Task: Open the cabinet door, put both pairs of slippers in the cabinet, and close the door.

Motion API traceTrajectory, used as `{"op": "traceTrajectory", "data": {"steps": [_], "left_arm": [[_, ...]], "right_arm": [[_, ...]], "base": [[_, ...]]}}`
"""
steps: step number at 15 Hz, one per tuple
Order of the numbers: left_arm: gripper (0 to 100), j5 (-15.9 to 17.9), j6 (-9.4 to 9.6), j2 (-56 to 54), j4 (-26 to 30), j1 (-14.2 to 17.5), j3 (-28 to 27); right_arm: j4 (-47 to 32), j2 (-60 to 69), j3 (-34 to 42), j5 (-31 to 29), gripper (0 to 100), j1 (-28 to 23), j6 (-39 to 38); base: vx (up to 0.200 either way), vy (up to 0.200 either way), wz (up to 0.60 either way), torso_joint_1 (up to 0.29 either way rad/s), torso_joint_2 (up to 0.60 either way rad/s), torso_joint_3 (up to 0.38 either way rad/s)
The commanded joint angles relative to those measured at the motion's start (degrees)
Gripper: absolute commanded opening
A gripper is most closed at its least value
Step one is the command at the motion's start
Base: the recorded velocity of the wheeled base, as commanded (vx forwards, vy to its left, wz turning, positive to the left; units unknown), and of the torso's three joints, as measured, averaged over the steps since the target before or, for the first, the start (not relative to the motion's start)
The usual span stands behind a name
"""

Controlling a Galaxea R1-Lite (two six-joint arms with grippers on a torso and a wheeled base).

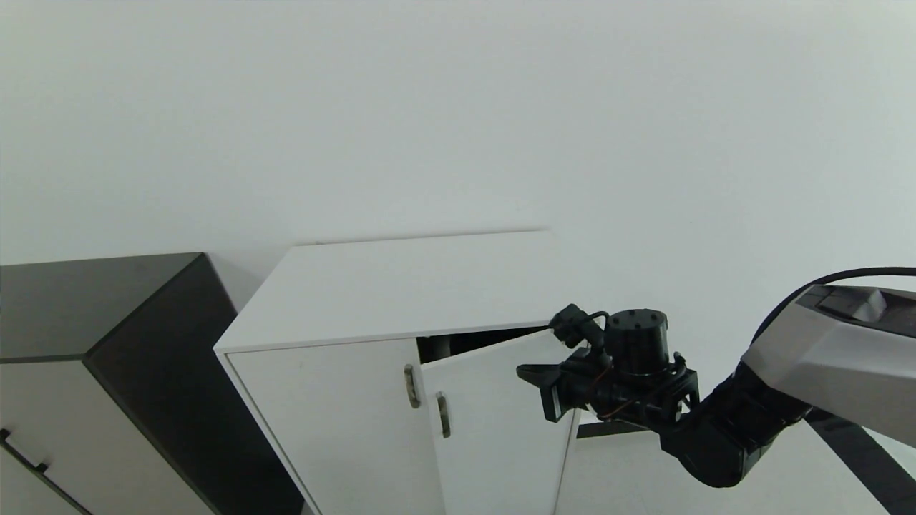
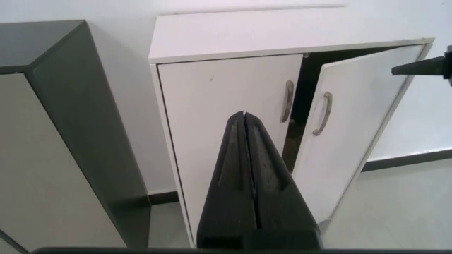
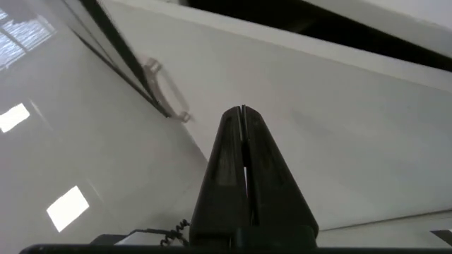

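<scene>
Head view, flat wht cabinet door (image 1: 494, 458) ajar

A plain furnished room, home-like: a bare white wall (image 1: 458, 107) behind the white cabinet (image 1: 401, 286), a dark cabinet (image 1: 107, 300) close beside it, glossy pale floor (image 2: 402, 212) beneath.

Head view: high, down onto white two-door cabinet (image 1: 401, 286). Left wrist view: farther back, frontal, same cabinet. Right wrist view: close against its ajar right door (image 3: 318, 120).
</scene>
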State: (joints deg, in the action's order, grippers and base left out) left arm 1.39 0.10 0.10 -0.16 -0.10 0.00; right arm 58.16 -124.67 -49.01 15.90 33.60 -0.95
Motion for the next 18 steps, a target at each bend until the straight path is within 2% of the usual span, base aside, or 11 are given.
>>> {"op": "traceTrajectory", "data": {"steps": [1, 7, 14, 18], "left_arm": [[0, 0.02, -0.01, -0.01, -0.02, 0.01, 0.0], [0, 0.02, -0.01, -0.01, -0.02, 0.01, 0.0], [0, 0.02, -0.01, -0.01, -0.02, 0.01, 0.0], [0, 0.02, -0.01, -0.01, -0.02, 0.01, 0.0]], "right_arm": [[0.11, -2.33, -1.79, -1.57, 0, -0.2, -0.02], [0.11, -4.7, -4.34, -2.45, 0, -0.55, -0.1], [0.11, -7.87, -9.97, -9.3, 0, -0.55, -2.13], [0.11, -8.74, -11.2, -10.97, 0, -0.55, -2.13]], "base": [[0.0, 0.0, 0.0, 0.0, 0.0, 0.0], [0.0, 0.0, 0.0, 0.0, 0.0, 0.0], [0.0, 0.0, 0.0, 0.0, 0.0, 0.0], [0.0, 0.0, 0.0, 0.0, 0.0, 0.0]]}}
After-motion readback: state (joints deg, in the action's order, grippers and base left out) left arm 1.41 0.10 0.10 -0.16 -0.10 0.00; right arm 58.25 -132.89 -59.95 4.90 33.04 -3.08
